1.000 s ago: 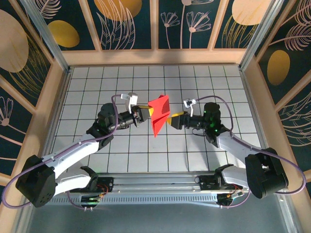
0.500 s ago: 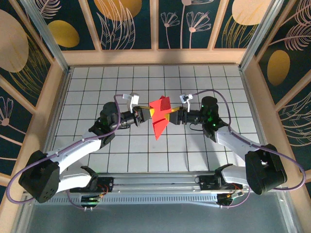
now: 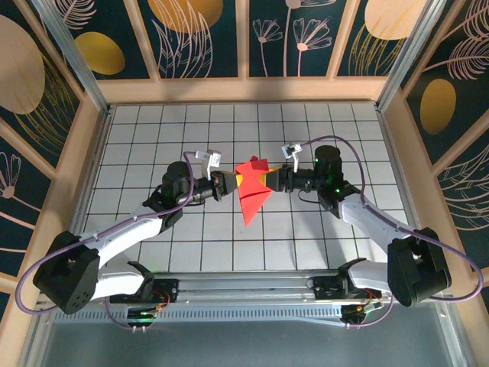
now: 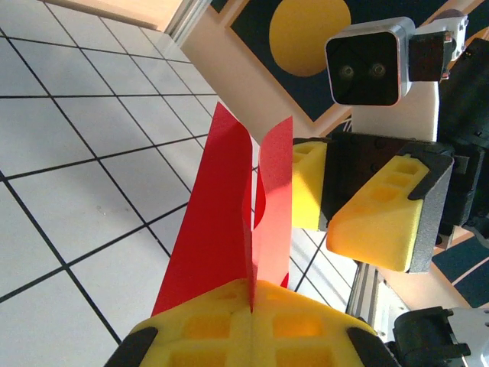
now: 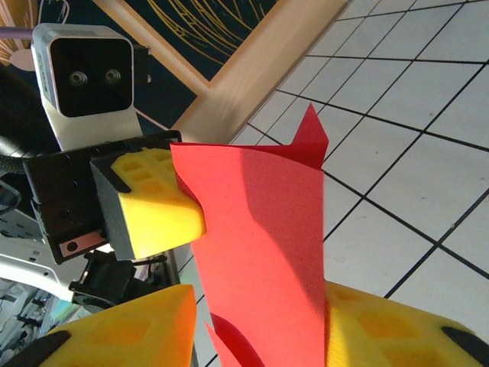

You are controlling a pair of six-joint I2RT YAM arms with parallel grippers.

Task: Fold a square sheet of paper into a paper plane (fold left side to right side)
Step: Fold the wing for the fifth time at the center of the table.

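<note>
- Red paper (image 3: 250, 187) is up off the table, mid-workspace, hanging btwn the two grippers.
- Partly folded: wide, jagged end toward the far side, tapering to a point toward the near edge.
- Left wrist view: two flaps stand in a narrow V off a centre crease, w/ the crease end pinched tight in the left gripper (image 4: 250, 306).
- Right wrist view: broad flat red face, small peak poking up behind its top edge.
- It sits btwn the pads of the right gripper (image 5: 260, 325), against one, a sliver of gap to the other.

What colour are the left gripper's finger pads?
Yellow. The pads show best in the left wrist view, clamped on the red paper.
</note>
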